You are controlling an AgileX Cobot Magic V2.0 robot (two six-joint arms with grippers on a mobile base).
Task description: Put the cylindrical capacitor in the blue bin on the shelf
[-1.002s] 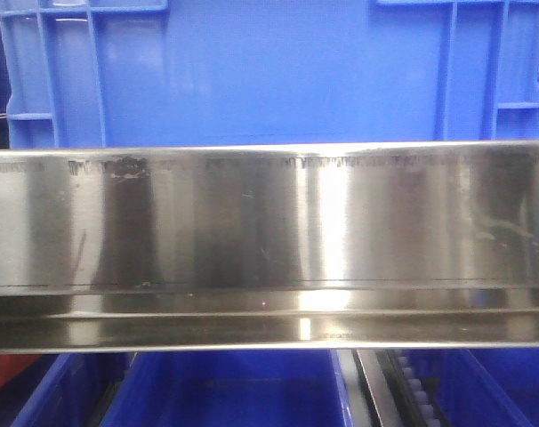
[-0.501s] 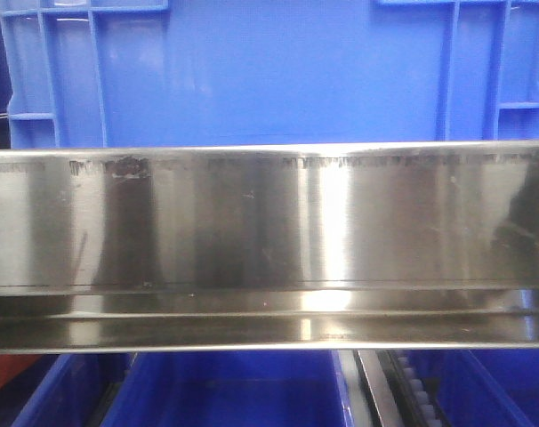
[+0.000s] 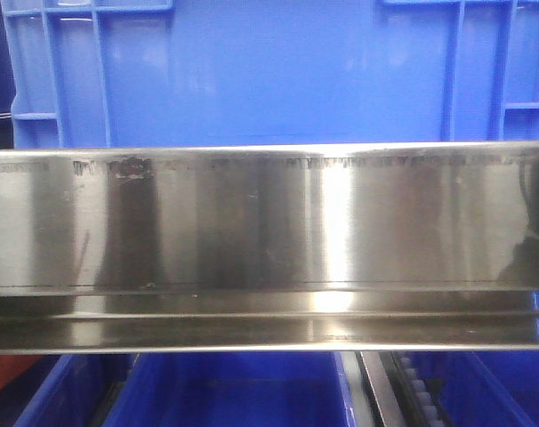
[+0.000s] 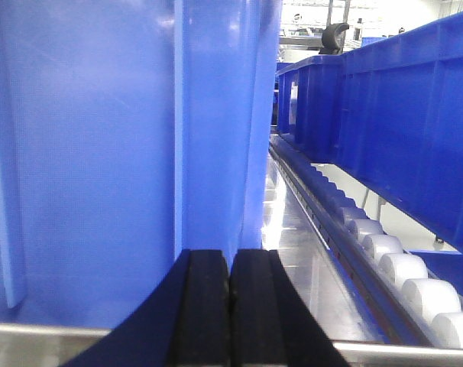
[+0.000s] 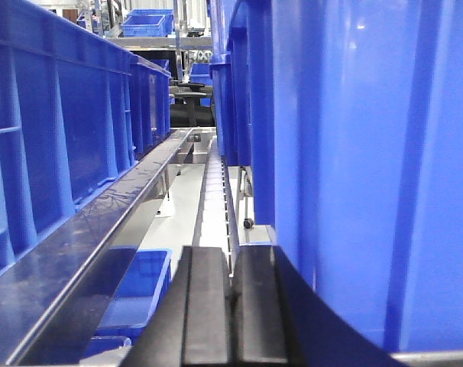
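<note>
In the front-facing view, a large blue bin (image 3: 269, 71) stood on the shelf (image 3: 269, 222), directly behind its long brushed-steel front rail. Only the ribbed outer wall of that bin showed, so its contents could not be told. Below the rail, the rims of lower blue bins (image 3: 225, 391) appeared, and what little of their insides showed held nothing visible. Neither arm appeared in this view.

The left wrist view showed the left gripper (image 4: 230, 306) with its two black pads pressed together, nothing between them. Just ahead of it rose a blue bin wall (image 4: 101, 153), and to the right a roller track (image 4: 384, 260) of white wheels ran beneath another row of blue bins (image 4: 399, 107).

The right wrist view showed the right gripper (image 5: 233, 306) likewise closed, pads meeting with nothing held. A row of blue bins (image 5: 63, 130) lined a steel rail (image 5: 86, 245) on the left, a tall blue bin wall (image 5: 354, 153) filled the right, and a small blue tray (image 5: 136, 287) sat lower down, its inside mostly hidden.

The cylindrical capacitor appeared in none of the three views, so its place could not be told.
</note>
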